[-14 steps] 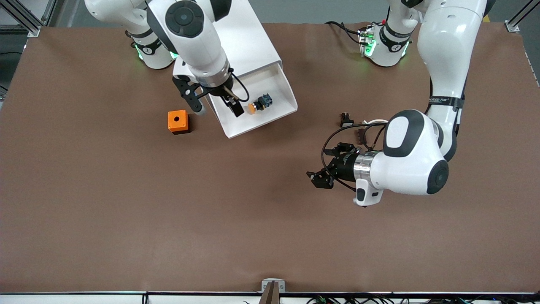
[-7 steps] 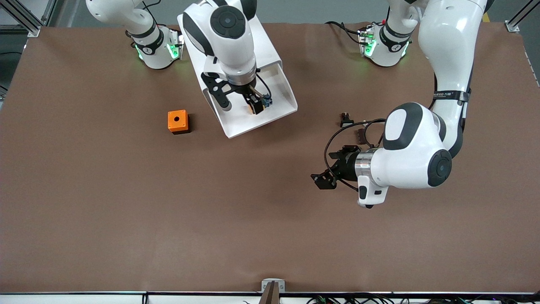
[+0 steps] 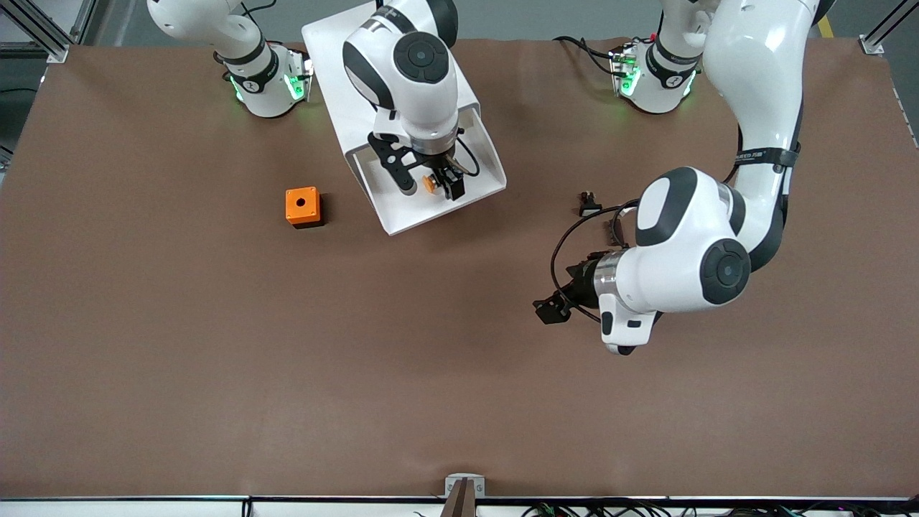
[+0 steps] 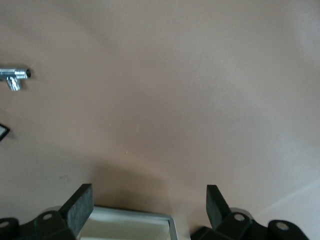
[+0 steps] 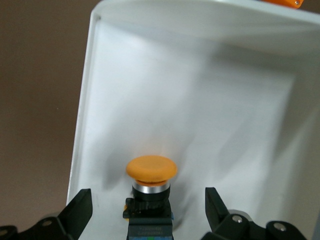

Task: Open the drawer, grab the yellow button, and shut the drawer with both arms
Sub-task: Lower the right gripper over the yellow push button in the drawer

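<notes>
While the brown table (image 3: 215,373) fills most of what we see, the white cabinet (image 3: 344,86) stands on it near the right arm's base, at the end of the table farthest from the front camera. Its top drawer (image 3: 402,212) is pulled out toward the front camera. We see the right arm (image 3: 402,64) bent down over that drawer, and the left arm (image 3: 689,251) folded high over bare table toward its own end.

We find the right claw (image 3: 429,183) inside the open drawer, its fingers spread wide, one on each side of the button (image 5: 151,180) without touching it. The right wrist view shows the button lying on the drawer's white floor, orange cap (image 5: 151,169) pointing away from the claw, dark body between the fingers (image 5: 77,212).

We see the left claw (image 4: 149,205) over bare table, well apart from the cabinet, also spread wide and holding nothing; that arm waits.

An orange cube (image 3: 302,206) with a hole in its top sits on the table just beside the drawer, toward the right arm's end. A small black piece (image 3: 589,205) lies near the left arm's elbow, farther from the front camera than the left claw.
</notes>
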`<state>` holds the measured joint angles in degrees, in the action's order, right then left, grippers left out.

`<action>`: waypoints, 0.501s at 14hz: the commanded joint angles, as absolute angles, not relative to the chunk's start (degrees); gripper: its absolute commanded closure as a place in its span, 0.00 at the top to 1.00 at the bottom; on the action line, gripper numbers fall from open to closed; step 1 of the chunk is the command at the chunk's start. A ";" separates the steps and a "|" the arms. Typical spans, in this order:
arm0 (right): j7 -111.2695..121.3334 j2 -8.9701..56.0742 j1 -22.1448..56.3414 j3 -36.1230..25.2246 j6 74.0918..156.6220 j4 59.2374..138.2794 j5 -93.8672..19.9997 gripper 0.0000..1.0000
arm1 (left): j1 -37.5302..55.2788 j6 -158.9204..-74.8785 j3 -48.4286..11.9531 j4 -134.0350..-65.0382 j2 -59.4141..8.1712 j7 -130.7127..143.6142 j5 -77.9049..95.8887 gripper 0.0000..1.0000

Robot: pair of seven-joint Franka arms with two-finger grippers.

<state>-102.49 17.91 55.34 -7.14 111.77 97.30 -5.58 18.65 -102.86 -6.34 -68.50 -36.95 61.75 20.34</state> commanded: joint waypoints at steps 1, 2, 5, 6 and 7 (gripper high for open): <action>-104.41 18.02 56.69 -7.73 111.88 97.12 -4.83 0.96 | 19.34 -104.33 -5.98 -69.70 -34.63 61.17 17.94 0.99; -104.41 18.02 56.69 -7.73 111.88 97.12 -4.92 0.94 | 19.34 -104.33 -6.06 -69.78 -34.11 61.35 15.93 0.99; -104.41 18.28 56.78 -7.73 111.88 97.03 -5.01 0.90 | 20.56 -104.41 -5.98 -69.79 -34.10 61.70 11.26 0.99; -104.41 18.28 56.78 -7.65 111.88 97.03 -5.10 0.89 | 20.57 -104.50 -5.98 -69.96 -34.10 61.70 11.08 0.99; -104.41 18.28 56.78 -7.65 111.80 97.03 -5.10 0.87 | 21.00 -104.50 -5.98 -70.05 -34.10 61.87 10.81 0.99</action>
<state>-103.15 18.16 55.97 -7.15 111.78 97.29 -5.58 20.04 -103.92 -6.34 -68.50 -35.28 61.75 12.37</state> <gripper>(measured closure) 0.101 0.004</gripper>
